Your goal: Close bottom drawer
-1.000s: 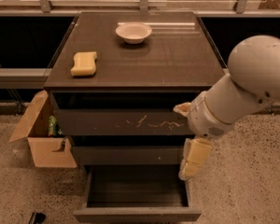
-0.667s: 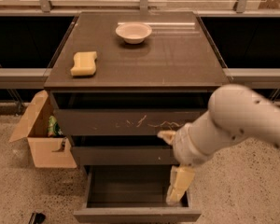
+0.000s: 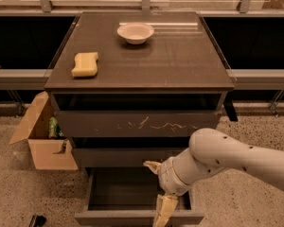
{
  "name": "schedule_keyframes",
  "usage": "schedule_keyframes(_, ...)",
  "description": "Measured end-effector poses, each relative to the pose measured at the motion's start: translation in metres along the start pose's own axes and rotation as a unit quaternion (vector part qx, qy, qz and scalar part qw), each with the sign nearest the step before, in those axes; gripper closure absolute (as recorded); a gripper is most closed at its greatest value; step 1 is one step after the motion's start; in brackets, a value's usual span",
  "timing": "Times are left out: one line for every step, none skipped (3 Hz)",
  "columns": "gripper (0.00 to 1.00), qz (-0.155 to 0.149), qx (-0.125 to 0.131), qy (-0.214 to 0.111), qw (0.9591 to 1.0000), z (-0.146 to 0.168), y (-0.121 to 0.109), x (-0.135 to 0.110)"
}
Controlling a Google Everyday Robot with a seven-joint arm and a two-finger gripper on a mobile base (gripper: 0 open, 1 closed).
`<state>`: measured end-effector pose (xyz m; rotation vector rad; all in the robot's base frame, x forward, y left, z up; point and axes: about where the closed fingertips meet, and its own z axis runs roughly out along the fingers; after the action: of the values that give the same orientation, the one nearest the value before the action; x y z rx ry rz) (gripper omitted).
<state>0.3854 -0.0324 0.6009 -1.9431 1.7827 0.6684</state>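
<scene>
The bottom drawer of the dark grey-brown cabinet stands pulled out, its deep empty box open to view. My white arm comes in from the right and reaches down over the drawer's right half. My gripper hangs at the drawer's front right. One pale finger points down over the front panel and another sticks out left, just below the middle drawer front. It holds nothing that I can see.
The top drawer front has white scratches; the middle drawer front sits below it. A yellow sponge and a white bowl lie on the cabinet top. An open cardboard box stands on the floor at left.
My arm has swung down and to the left, from beside the top drawer front to over the open bottom drawer. The drawer itself has not moved.
</scene>
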Motion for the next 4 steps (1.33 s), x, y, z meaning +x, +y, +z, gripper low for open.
schedule_keyframes(0.00,0.000,0.000,0.000,1.0000,0.000,0.000,0.000)
schedule_keyframes(0.00,0.003,-0.021,0.003,0.9998,0.027,0.000,0.036)
schedule_keyframes(0.00,0.010,-0.062,0.008,0.9980,0.084,0.004,0.111)
schedule_keyframes(0.00,0.015,-0.083,0.003,0.9964,0.120,0.008,0.150)
